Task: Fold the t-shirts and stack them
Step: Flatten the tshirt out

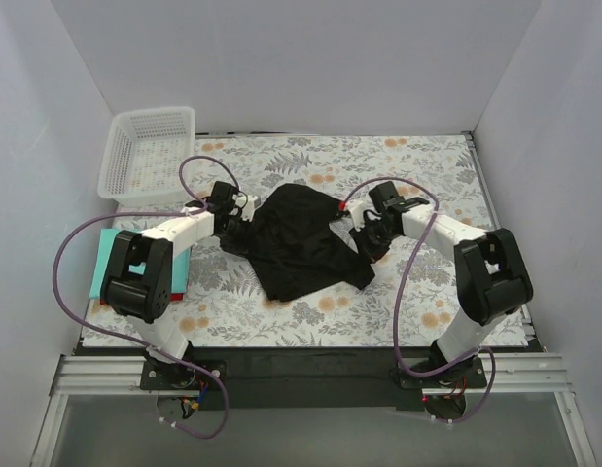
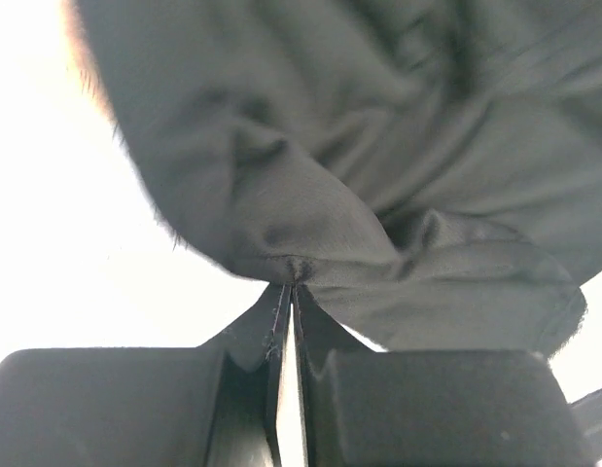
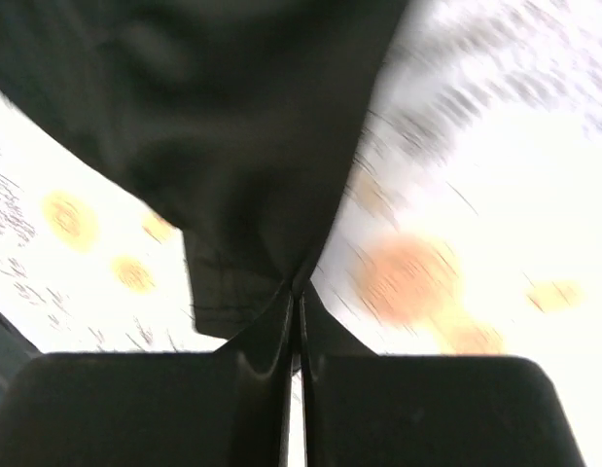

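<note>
Black t-shirt (image 1: 296, 248) pinched from both sides.
The left hand (image 2: 289, 288) and the right hand (image 3: 299, 288) each squeeze tight on its cloth; it lies crumpled in the middle of the flowery surface (image 1: 427, 165).

Bare worktop (image 1: 427, 170) across upper right and lower centre of frame. Blocked at upper left by basket (image 1: 150, 151), at left edge by teal shirt (image 1: 103, 263), in centre by black shirt (image 1: 301, 243).

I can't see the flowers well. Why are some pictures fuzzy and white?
Right wrist view: the flowered tablecloth is smeared and blurry. Left wrist view: everything behind the black t-shirt is washed out to white glare. Top view: sharp and evenly lit.
</note>
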Controlling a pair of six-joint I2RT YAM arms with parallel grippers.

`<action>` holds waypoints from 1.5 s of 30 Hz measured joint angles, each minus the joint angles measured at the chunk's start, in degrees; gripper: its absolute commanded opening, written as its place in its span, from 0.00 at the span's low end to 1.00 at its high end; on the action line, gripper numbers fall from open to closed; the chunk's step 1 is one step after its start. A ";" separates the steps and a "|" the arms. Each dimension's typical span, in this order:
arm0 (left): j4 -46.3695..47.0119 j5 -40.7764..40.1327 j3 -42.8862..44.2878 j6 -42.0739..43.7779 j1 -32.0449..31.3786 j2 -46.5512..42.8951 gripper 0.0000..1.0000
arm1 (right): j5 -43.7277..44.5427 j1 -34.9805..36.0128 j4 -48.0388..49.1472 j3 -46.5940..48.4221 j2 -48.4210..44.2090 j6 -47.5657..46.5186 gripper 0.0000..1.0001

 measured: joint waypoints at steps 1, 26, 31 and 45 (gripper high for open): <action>-0.55 -0.07 -0.66 1.14 0.39 -1.05 0.00 | 0.42 -1.92 -0.83 -0.63 -1.79 -0.74 0.01; -1.73 13.03 16.83 21.62 -8.66 2.25 0.52 | 1.40 -15.54 -21.51 -4.50 -4.04 -20.74 0.01; 1.27 8.81 18.56 21.68 -14.03 10.88 0.52 | 0.48 -16.20 -22.67 -4.48 -3.04 -20.79 0.01; 0.07 -0.31 10.64 19.28 -7.04 4.15 0.02 | 1.95 -20.35 -22.97 -4.48 -1.42 -23.02 0.01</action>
